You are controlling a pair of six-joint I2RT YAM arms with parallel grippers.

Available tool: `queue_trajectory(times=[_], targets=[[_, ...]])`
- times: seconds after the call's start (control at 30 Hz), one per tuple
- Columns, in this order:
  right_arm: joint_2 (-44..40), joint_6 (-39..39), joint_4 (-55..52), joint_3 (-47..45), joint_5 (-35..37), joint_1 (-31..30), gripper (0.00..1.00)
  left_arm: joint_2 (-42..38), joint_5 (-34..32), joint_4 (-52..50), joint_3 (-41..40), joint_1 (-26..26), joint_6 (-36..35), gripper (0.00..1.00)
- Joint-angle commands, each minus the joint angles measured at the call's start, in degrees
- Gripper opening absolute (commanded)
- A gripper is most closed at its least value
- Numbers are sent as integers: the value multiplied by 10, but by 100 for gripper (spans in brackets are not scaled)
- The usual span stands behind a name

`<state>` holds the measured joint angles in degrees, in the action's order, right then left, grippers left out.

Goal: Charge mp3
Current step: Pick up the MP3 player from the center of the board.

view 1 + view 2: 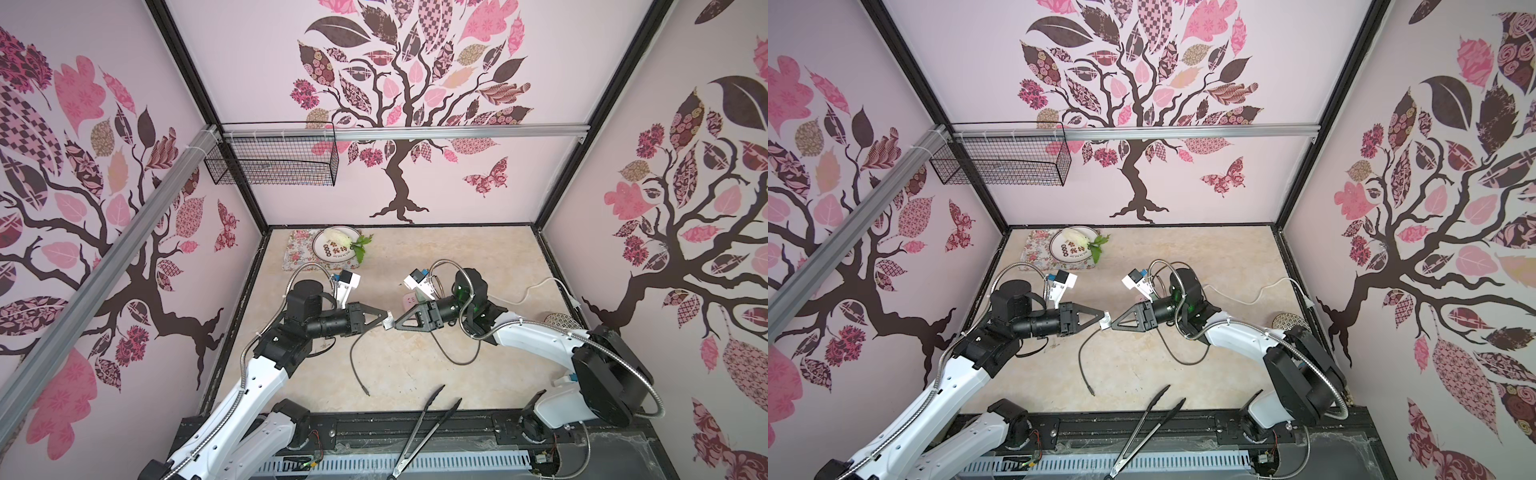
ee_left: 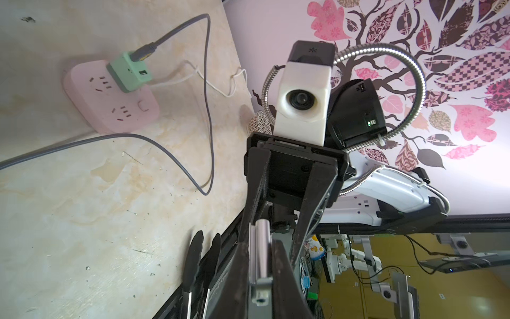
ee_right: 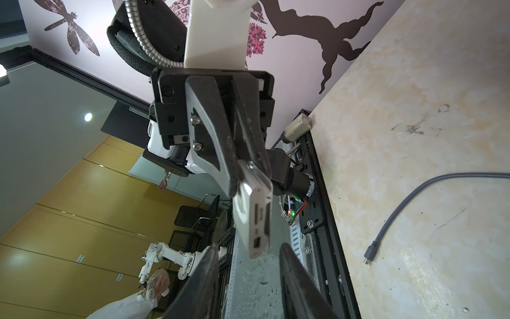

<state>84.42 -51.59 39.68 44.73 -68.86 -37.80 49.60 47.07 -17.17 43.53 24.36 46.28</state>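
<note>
Over table (image 1: 415,357) | L claw (image 1: 384,317) pinches mp3 (image 3: 254,218) | port edge twd R claw (image 1: 397,326)

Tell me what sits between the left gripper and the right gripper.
The mp3: the left gripper pinches it, its free end at the mouth of the right gripper's open fingers. The right wrist view shows it best.

Both arms reach in from the near edge and bend toward the middle; the left arm (image 1: 257,374) and right arm (image 1: 536,338) point their wrists at each other, roughly level above the table; the left gripper (image 1: 385,320) is clamped tight on the mp3 (image 3: 255,218), held in the air; the right gripper (image 1: 397,326) meets it tip to tip, its fingers (image 3: 292,270) parted either side of the mp3's free end, a gap showing on each side.
</note>
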Motion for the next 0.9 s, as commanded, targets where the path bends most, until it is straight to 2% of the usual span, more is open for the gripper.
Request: queue_trajectory(times=[0.0, 0.1, 0.2, 0.4, 0.5, 0.6, 0.7, 0.8, 0.87], targets=[[20, -10, 33, 23, -10, 0, 41, -8, 33, 43, 0, -2, -1, 9], [22, -7, 35, 25, -8, 0, 41, -7, 36, 48, 1, -2, 0, 9], [21, -9, 41, 28, -4, 0, 32, 5, 51, 65, -7, -2, 2, 9], [24, -40, 87, 28, -7, 1, 31, 20, 59, 90, -17, 0, 8, 9], [26, -48, 97, 24, -5, 0, 17, 24, 58, 96, -17, 2, 8, 9], [23, -48, 99, 20, -2, 0, 11, 27, 57, 97, -20, 6, 6, 9], [20, -48, 100, 19, -1, -1, 9, 33, 53, 104, -22, 10, 7, 9], [17, -48, 101, 19, 3, 0, 8, 38, 54, 116, -24, 12, 17, 21], [14, -46, 102, 17, 15, -1, 7, 36, 55, 123, -25, 14, 21, 25]])
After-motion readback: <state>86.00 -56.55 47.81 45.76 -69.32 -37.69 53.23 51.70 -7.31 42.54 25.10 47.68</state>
